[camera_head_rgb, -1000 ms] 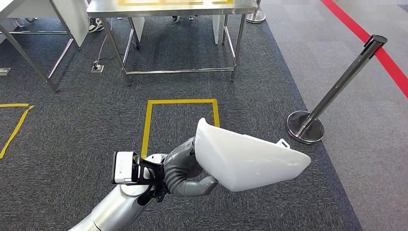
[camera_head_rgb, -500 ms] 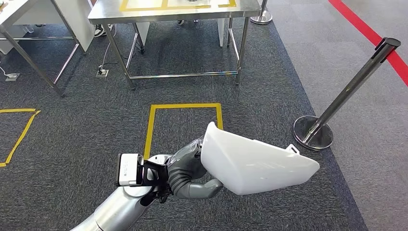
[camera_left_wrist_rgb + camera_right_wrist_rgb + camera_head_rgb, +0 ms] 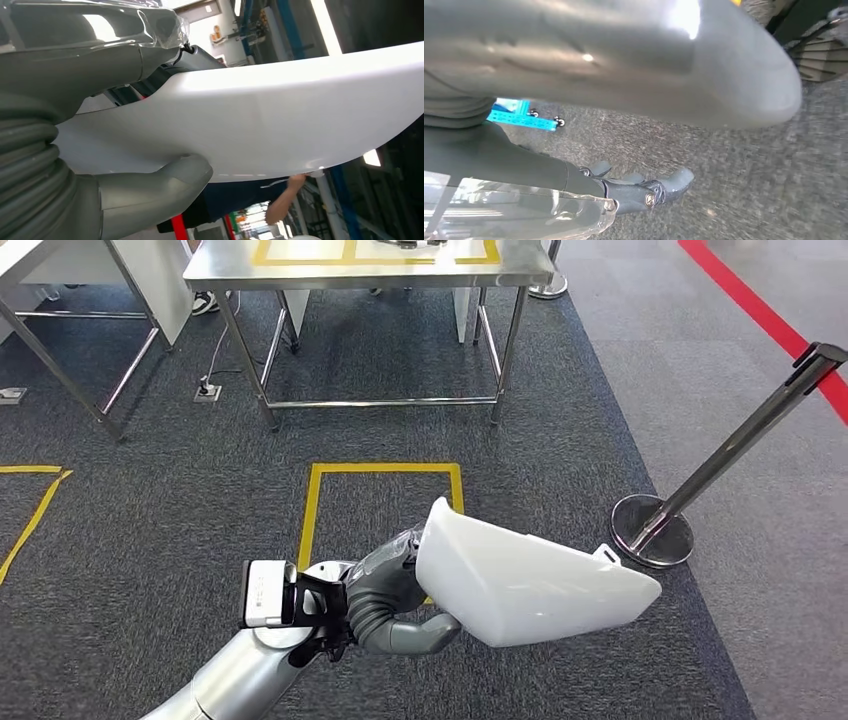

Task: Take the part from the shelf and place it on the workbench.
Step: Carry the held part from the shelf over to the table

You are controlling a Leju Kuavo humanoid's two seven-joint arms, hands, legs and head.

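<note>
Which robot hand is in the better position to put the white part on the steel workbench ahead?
Left. The left robot hand already holds the white part, facing the workbench. The right robot hand hangs over the carpet, holding nothing.
</note>
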